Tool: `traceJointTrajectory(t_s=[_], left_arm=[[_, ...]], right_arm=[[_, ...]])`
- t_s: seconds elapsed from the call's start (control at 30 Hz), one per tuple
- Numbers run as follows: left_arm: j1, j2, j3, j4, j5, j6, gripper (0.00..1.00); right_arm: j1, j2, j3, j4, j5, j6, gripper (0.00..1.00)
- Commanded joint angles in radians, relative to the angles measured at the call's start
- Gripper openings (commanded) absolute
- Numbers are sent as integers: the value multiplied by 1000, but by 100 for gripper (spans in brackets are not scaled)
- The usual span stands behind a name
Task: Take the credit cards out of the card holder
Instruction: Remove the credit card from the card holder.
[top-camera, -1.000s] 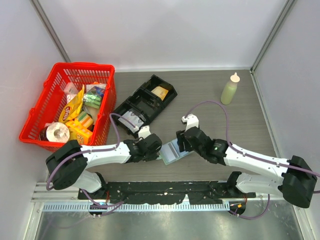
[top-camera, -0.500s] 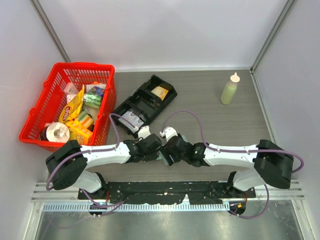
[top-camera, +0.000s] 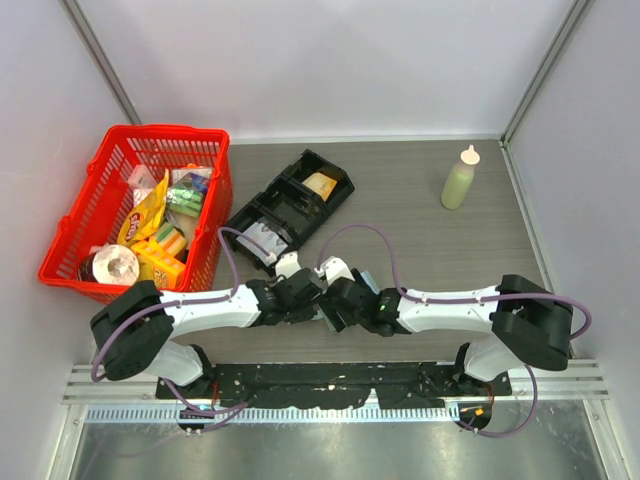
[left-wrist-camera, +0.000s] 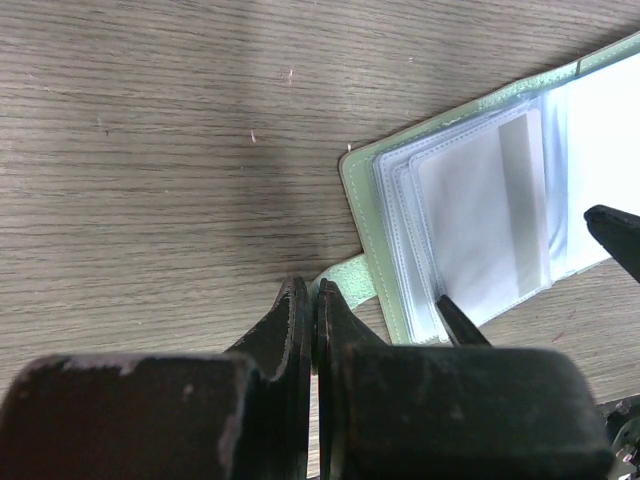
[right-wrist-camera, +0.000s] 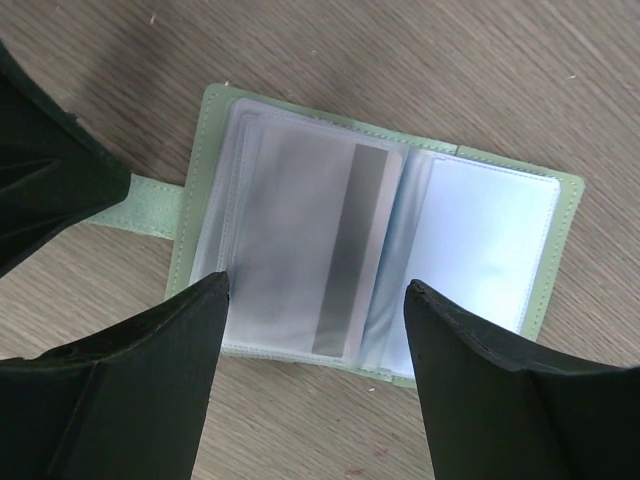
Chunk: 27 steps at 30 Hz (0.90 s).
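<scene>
My left claw (left-wrist-camera: 314, 295), shut on the strap (right-wrist-camera: 150, 208), steadies the holder (right-wrist-camera: 205, 120) lying open on the tabletop (right-wrist-camera: 450, 60), while my right claw (right-wrist-camera: 315, 295) hangs wide over the sleeved card (right-wrist-camera: 300, 230), which I judge next needs nipping by its edge and sliding out.
</scene>
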Motion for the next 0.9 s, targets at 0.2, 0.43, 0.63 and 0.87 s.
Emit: traceJointTrajectory(t_s=[0.2, 0.43, 0.63, 0.87], left_arm=[[-3, -27, -7, -4, -13, -5, 0], [-2, -23, -5, -3, -8, -5, 0], [-2, -21, -5, -4, -7, -5, 0], [-3, -29, -8, -4, -7, -6, 0]], right_arm=[[5, -54, 53, -47, 161, 19, 73], [5, -71, 66, -81, 200, 11, 72], [13, -68, 48, -6, -1, -7, 72], [17, -4, 56, 14, -10, 7, 73]])
